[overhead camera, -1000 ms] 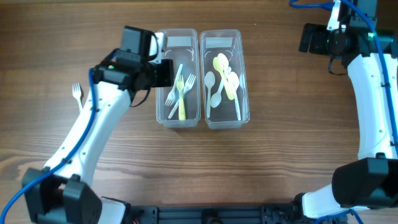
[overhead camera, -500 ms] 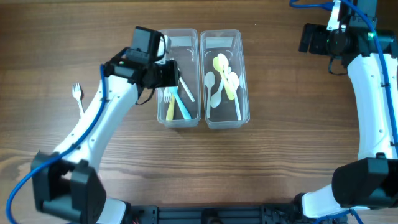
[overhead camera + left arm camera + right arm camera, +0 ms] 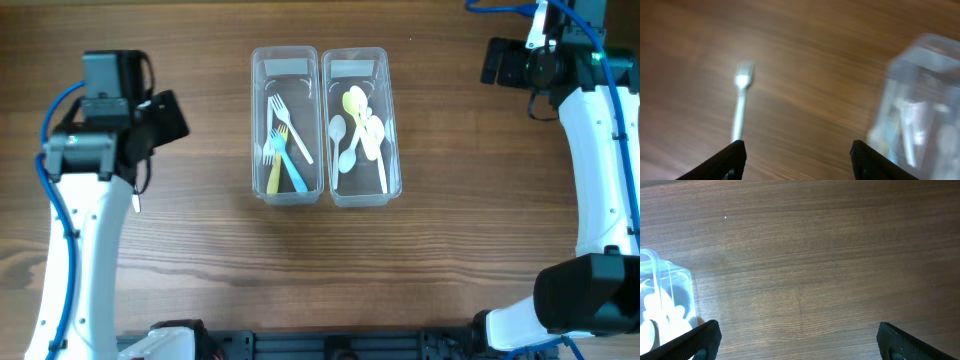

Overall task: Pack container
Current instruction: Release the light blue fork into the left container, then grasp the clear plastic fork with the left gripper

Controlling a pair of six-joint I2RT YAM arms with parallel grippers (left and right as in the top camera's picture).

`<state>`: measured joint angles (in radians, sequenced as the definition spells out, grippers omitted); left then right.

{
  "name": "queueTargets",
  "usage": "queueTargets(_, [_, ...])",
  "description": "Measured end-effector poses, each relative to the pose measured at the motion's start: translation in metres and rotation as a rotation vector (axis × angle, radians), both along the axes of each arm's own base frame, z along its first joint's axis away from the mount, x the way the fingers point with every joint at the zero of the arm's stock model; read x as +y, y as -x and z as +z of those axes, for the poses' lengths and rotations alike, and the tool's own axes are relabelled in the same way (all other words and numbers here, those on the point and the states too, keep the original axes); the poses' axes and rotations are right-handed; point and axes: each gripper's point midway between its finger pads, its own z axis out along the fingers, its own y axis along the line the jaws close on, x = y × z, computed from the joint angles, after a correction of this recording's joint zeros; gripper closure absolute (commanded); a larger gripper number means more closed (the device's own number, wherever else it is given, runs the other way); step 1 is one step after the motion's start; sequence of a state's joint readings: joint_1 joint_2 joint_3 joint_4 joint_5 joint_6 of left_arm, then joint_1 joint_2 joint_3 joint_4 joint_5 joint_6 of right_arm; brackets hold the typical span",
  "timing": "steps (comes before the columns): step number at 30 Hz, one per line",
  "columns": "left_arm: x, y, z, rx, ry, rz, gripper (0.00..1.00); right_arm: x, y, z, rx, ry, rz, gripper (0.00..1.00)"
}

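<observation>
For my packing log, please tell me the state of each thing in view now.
left container: uncovered, holds forks
right container: uncovered, holds spoons
white fork: lying loose on table
left gripper: open, empty
right gripper: open, empty

Brown wood-grain table under even light, filling all three views.

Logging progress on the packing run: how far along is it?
Done: forks sit in the left container, spoons in the right container. In hand: nothing; the left gripper is open near a white fork on the table. Left: pack that fork. The right gripper is open, empty.
</observation>
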<state>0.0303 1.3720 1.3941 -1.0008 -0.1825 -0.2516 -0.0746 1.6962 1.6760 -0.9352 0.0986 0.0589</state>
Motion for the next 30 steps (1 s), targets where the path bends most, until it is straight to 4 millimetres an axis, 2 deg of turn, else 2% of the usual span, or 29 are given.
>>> queueTargets(5, [0.058, 0.008, -0.019, 0.057, -0.011, 0.190, 0.27, 0.000, 0.000, 0.000, 0.000, 0.000, 0.000, 0.00])
queueTargets(7, [0.073, 0.010, -0.029, 0.086, -0.009, 0.234, 0.27, 0.000, 0.000, 0.000, 0.000, 0.000, 0.000, 0.00])
queueTargets(12, [0.104, 0.010, -0.075, 0.208, 0.024, 0.321, 0.26, 0.000, 0.000, 0.000, 0.000, 0.000, 0.000, 0.00])
queueTargets(15, [0.111, 0.002, -0.111, 0.278, 0.058, 0.334, 0.26, 0.000, 0.000, 0.000, 0.000, 0.000, 0.000, 0.00])
queueTargets(22, [0.113, -0.016, -0.173, 0.363, 0.097, 0.326, 0.27, 0.000, 0.000, 0.000, 0.000, 0.000, 0.000, 0.00])
queueTargets(30, [0.113, -0.027, -0.206, 0.398, 0.095, 0.250, 0.26, 0.000, 0.000, 0.000, 0.000, 0.000, 0.000, 0.00])
